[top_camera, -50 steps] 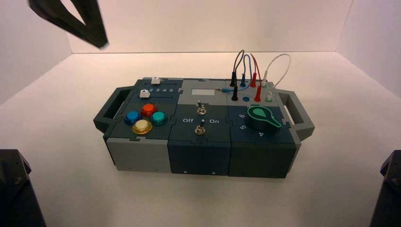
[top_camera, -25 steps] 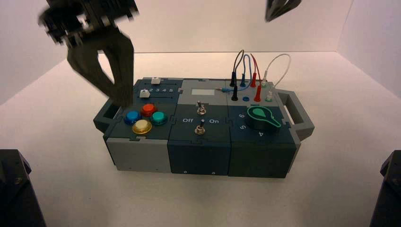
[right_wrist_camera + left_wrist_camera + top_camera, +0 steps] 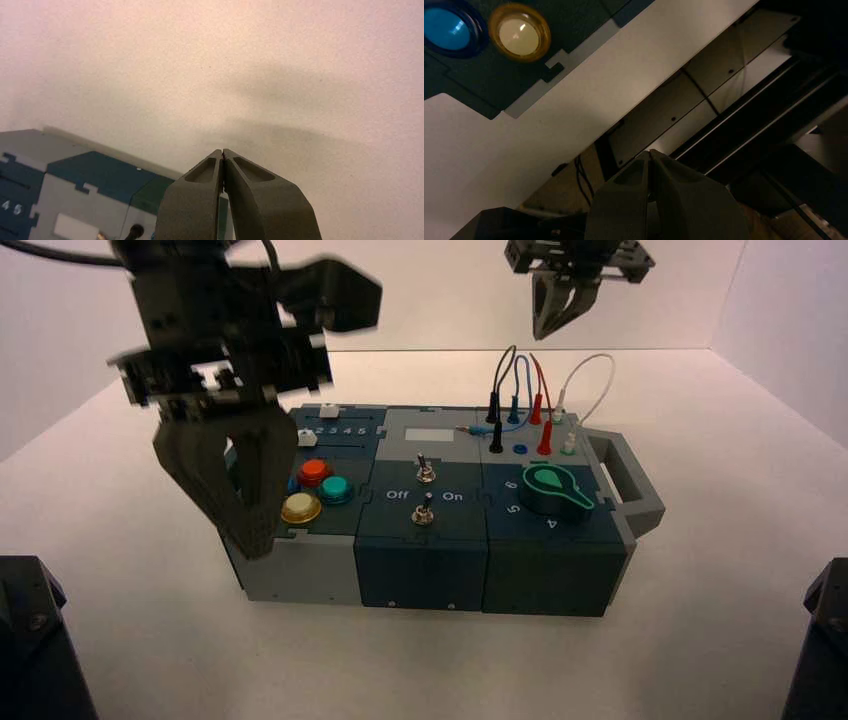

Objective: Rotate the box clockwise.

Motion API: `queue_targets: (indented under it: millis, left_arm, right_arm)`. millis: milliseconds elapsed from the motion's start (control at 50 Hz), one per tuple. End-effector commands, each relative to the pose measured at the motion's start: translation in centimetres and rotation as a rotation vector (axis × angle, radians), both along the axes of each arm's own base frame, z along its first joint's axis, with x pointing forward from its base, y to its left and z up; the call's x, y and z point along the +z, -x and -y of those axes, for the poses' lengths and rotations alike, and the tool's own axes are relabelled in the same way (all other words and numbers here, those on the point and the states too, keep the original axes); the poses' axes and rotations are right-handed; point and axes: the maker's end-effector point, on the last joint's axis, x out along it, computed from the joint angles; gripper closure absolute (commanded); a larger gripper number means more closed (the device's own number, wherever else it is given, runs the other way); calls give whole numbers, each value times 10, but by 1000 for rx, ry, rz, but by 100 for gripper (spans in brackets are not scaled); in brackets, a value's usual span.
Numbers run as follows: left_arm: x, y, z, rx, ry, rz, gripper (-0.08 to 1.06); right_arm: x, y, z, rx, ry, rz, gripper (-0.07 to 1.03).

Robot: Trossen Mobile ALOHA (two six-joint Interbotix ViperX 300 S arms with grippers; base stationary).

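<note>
Left gripper [image 3: 258,548], tips together, above box's [image 3: 420,570] 8 o'clock; right gripper [image 3: 540,334], likewise narrow, beyond 1 o'clock. Risk: high right-side push snags wires [image 3: 545,439].

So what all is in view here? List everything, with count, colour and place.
box: 1, teal and grey, on the table
table: 1, pale, under the box
push buttons: 4, red, blue, green, yellow, box's left part
sliders: 2, white caps, far left
toggle switches: 2, metal, middle
display: 1, pale, far middle
knob: 1, green, near right
wires: black, blue, red, white, far right
end handle: 1 plainly seen, grey, right end
left hand: 1, dark, above the box's left part
right hand: 1, dark, beyond the box's far side
</note>
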Motion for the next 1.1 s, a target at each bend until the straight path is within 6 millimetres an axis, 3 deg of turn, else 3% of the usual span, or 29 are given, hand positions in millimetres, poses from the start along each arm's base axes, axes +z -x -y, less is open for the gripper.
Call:
queue_targets:
  millis: [20,260,700,1100]
  left_arm:
    - [-7,-3,4,2,-23,-13,101]
    - [-33,-6,6,6,-100,-61,101]
    - [-49,-28,13,30,-126,-47,101]
    - [-56,-40,14,30,-136,-47,101]
  right_arm:
    - [8,-10,-9,7,-15,29,98]
    - [-9,-12,-19,20,-11,-6,99]
    - [-20,-1,-27,38,-9,-37,99]
    - [-62,24,-21,21,10,-158,99]
